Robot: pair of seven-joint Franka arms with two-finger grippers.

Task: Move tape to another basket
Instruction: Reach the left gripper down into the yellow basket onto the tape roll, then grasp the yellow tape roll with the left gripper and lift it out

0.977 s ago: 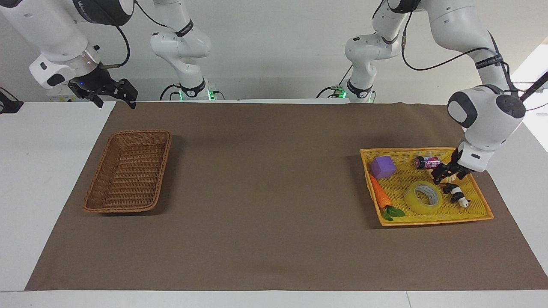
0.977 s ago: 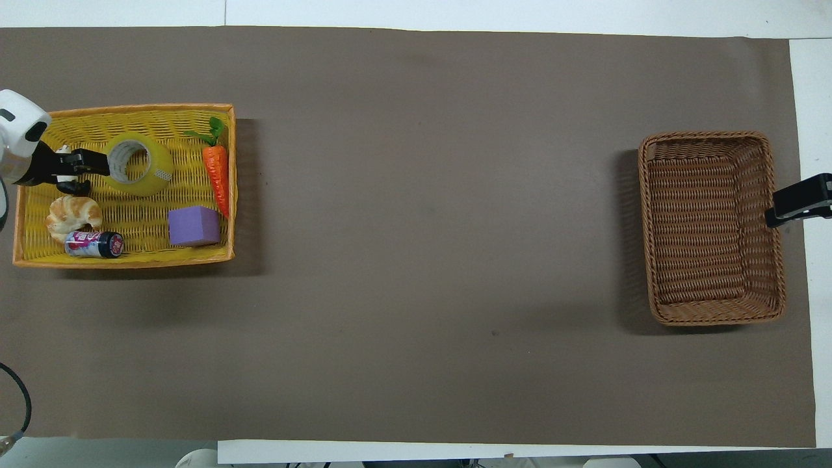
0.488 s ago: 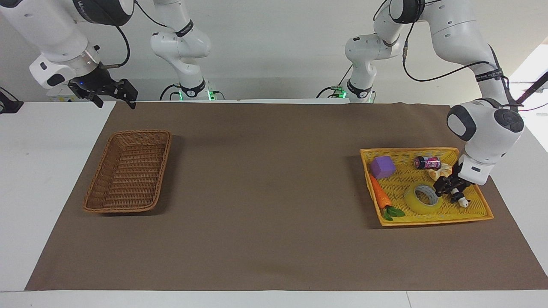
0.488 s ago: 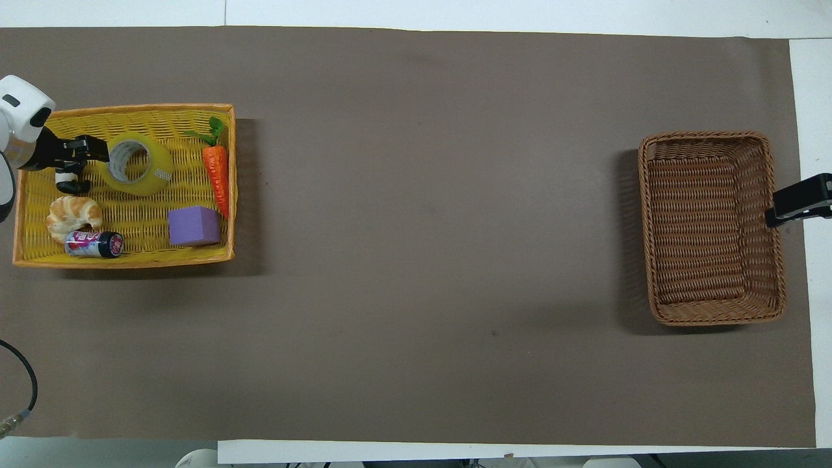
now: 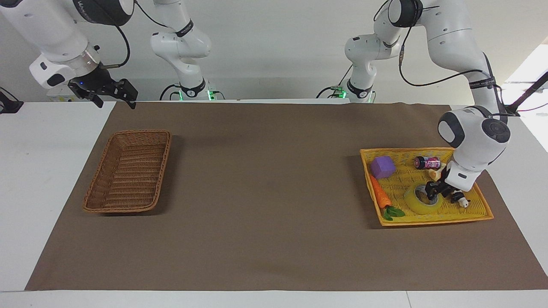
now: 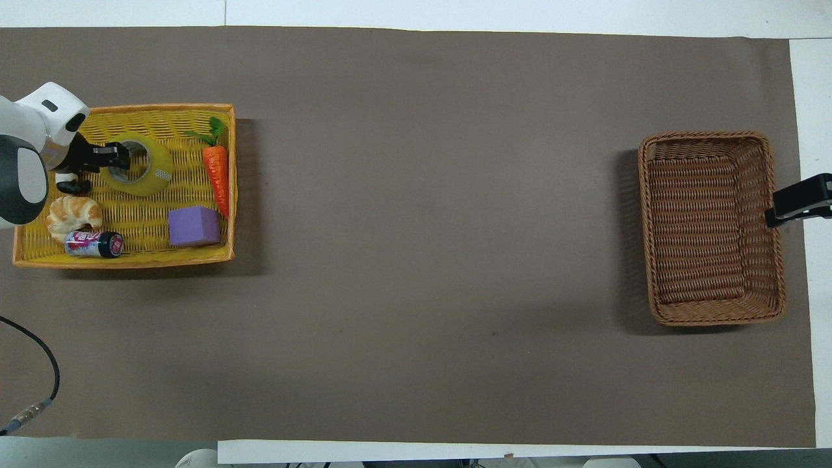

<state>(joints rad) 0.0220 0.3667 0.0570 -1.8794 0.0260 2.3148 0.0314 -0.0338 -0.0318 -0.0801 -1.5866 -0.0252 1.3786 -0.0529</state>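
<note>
Left gripper (image 5: 431, 191) jaws open, straddling tape (image 5: 421, 201) wall; right gripper waits.

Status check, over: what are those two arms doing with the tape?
Left gripper down at the tape in the yellow tray. Right gripper waits by the wicker basket. Toy panda alongside.
</note>
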